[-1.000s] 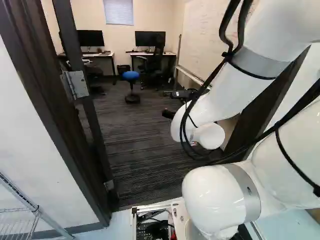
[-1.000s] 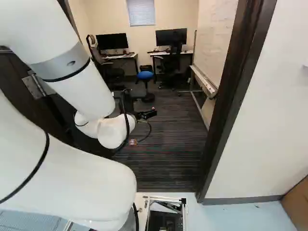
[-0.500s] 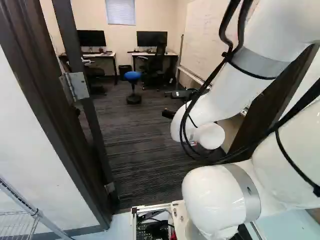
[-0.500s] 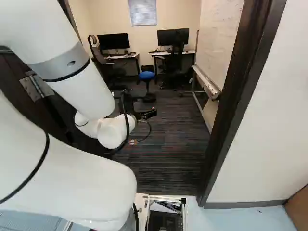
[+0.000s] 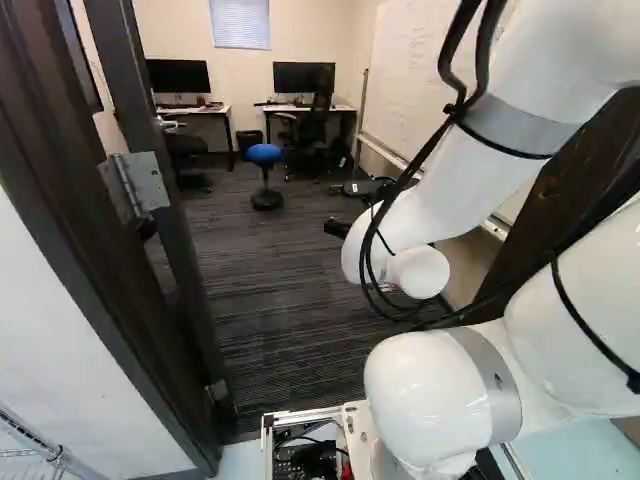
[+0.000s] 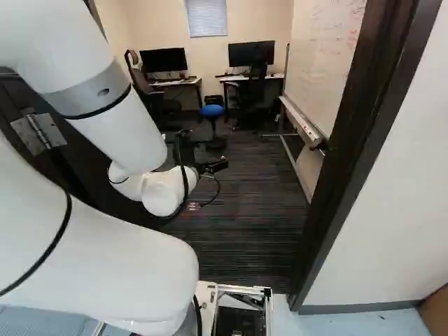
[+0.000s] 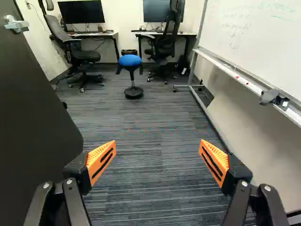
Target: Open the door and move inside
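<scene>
One door (image 7: 33,122) is seen, dark and flat-faced, with one silver lever handle (image 7: 16,24); it is swung open into the room, beside the hand (image 6: 211,166). Two metal hinges (image 5: 137,185) are shown at the left of the left base view. The hand's two orange-padded fingers are spread wide, with striped carpet (image 7: 155,155) seen between them. Ahead, two monitors (image 7: 82,12), two office chairs (image 7: 77,54), one blue stool (image 7: 130,61) and one whiteboard (image 7: 258,42) are counted.
</scene>
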### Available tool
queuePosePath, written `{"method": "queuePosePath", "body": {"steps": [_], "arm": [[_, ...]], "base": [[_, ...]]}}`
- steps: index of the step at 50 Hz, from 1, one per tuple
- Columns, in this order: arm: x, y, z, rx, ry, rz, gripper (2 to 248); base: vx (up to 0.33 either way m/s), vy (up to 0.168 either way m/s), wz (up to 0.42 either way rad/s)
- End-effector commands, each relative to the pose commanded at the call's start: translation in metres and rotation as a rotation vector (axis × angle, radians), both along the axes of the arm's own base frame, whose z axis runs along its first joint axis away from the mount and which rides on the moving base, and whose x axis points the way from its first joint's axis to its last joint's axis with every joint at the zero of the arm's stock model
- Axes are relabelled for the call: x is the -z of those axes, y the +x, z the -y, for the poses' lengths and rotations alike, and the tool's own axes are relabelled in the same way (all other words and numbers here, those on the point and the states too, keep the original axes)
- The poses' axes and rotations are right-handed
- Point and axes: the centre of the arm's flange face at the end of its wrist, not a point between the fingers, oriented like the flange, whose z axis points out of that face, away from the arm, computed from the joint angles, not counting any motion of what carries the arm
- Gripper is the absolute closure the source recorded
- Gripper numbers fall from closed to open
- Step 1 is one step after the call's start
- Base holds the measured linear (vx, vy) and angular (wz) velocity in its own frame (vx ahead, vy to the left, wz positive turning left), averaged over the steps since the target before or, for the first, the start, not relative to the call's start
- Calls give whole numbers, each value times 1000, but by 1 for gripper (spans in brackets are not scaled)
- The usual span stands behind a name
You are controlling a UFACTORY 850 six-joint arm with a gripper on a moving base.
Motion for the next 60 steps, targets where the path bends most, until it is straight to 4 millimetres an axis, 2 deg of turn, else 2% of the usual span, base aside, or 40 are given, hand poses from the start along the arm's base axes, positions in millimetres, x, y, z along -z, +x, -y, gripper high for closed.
{"method": "queuePosePath", "body": {"steps": [60], "arm": [[0,0,0,0,0,0,3]], "base": [[123,3,-8]]}}
